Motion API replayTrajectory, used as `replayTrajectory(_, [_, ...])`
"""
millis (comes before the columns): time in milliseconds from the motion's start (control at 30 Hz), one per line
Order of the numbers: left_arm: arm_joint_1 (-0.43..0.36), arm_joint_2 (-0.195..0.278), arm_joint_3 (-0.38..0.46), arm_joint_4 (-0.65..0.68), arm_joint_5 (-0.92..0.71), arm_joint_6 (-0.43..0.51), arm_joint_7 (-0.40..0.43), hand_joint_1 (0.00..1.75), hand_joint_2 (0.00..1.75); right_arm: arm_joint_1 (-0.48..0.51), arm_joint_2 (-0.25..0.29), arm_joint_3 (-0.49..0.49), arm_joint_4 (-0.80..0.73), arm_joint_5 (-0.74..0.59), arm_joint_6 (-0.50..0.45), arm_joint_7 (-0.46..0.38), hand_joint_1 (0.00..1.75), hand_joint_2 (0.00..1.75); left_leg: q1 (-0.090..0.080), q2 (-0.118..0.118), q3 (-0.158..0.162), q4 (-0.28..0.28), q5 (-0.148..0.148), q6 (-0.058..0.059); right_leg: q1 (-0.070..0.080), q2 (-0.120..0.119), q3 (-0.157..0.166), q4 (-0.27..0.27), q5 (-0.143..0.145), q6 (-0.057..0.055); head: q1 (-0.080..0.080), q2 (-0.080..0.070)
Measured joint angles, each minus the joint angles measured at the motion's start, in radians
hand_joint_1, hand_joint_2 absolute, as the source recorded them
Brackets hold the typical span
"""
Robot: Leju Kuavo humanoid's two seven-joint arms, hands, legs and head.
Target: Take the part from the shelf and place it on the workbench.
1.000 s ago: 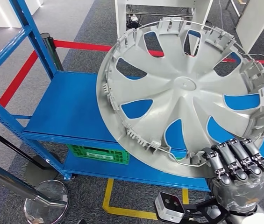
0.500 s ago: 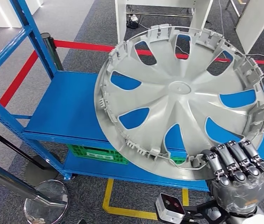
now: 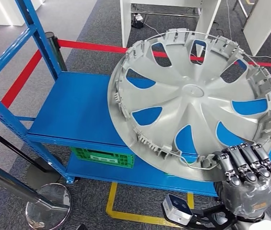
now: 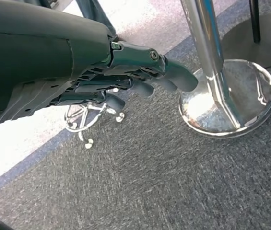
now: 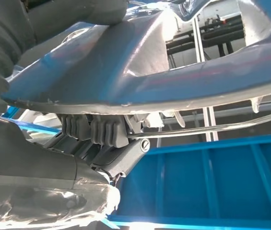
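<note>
Now wheel cover [image 3: 195, 103] in right hand [image 3: 248, 179]

- The wheel cover [image 3: 195, 103], held by the right hand [image 3: 248, 179] at its near rim, tilts over the right half of the blue shelf [image 3: 72, 108] and blocks reach there.
- The shelf's left half lies bare.
- Blue uprights [image 3: 36, 33] frame the left side.
- A chrome stanchion base [image 3: 49, 206] stands on the floor near the left hand [image 4: 134, 76].
</note>
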Motion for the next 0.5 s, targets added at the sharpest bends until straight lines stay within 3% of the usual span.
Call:
replayTrajectory(33, [0.001, 0.0, 0.002, 0.0, 0.0, -0.001, 0.0, 0.0, 1.75, 0.002, 0.0, 0.0, 0.004, 0.0, 0.0, 0.002, 1.75, 1.75, 0.0, 0.001, -0.001, 0.001, 0.0, 0.0, -0.001, 0.0, -0.034, 0.07, -0.023, 0.003, 0.0, 0.0])
replayTrajectory(67, [0.002, 0.001, 0.004, -0.001, -0.001, -0.001, 0.0, 0.0, 1.75, 0.004, 0.0, 0.0, 0.007, 0.0, 0.0, 0.003, 1.75, 1.75, 0.0, 0.002, -0.001, 0.001, 0.0, 0.0, -0.002, -0.001, -0.058, 0.115, -0.027, 0.005, 0.0, 0.0])
replayTrajectory(100, [0.002, 0.001, 0.005, -0.001, -0.001, -0.002, 0.0, 0.0, 1.75, 0.005, 0.0, 0.0, 0.011, 0.0, 0.0, 0.004, 1.75, 1.75, 0.0, 0.002, -0.001, 0.002, 0.0, 0.0, -0.003, -0.001, -0.067, 0.126, -0.012, 0.007, 0.0, 0.0])
replayTrajectory(167, [0.002, 0.001, 0.006, -0.002, -0.003, -0.003, 0.001, 0.0, 1.75, 0.004, 0.0, 0.0, 0.018, 0.0, 0.0, 0.006, 1.75, 1.75, 0.003, 0.001, -0.001, 0.008, -0.003, -0.006, -0.008, -0.003, -0.032, 0.033, 0.066, 0.01, 0.0, 0.0])
replayTrajectory(233, [0.001, 0.002, 0.007, -0.004, -0.003, -0.004, 0.001, 0.0, 1.75, 0.002, 0.0, 0.0, 0.023, 0.0, 0.0, 0.007, 1.75, 1.75, 0.002, -0.002, -0.007, 0.018, -0.007, -0.02, -0.009, -0.004, 0.023, -0.08, 0.118, 0.01, 0.002, 0.0])
replayTrajectory(300, [0.001, 0.003, 0.008, -0.006, -0.003, -0.004, 0.002, 0.0, 1.75, 0.001, 0.0, 0.0, 0.028, 0.0, 0.0, 0.008, 1.75, 1.75, -0.001, -0.004, -0.016, 0.028, -0.005, -0.034, -0.007, 0.0, 0.04, -0.116, 0.121, 0.0, 0.002, 0.0])
replayTrajectory(400, [0.001, 0.005, 0.009, -0.008, -0.004, -0.004, 0.002, 0.0, 1.75, 0.0, 0.0, 0.0, 0.033, 0.0, 0.0, 0.009, 1.75, 1.75, 0.0, -0.003, -0.033, 0.044, -0.013, -0.05, -0.009, 0.001, 0.027, -0.124, 0.116, -0.029, -0.002, 0.0])
replayTrajectory(433, [0.0, 0.005, 0.009, -0.009, -0.004, -0.004, 0.002, 0.0, 1.75, 0.0, 0.0, 0.0, 0.034, 0.0, 0.0, 0.009, 1.75, 1.75, 0.001, -0.002, -0.045, 0.068, -0.033, -0.055, -0.01, 0.0, 0.023, -0.126, 0.117, -0.038, -0.003, 0.0])
replayTrajectory(500, [0.0, 0.005, 0.009, -0.009, -0.005, -0.004, 0.002, 0.0, 1.75, -0.001, 0.001, 0.0, 0.036, 0.0, 0.0, 0.01, 1.75, 1.75, 0.001, 0.0, -0.091, 0.176, -0.101, -0.062, -0.008, -0.004, 0.016, -0.127, 0.123, -0.05, -0.007, 0.0])
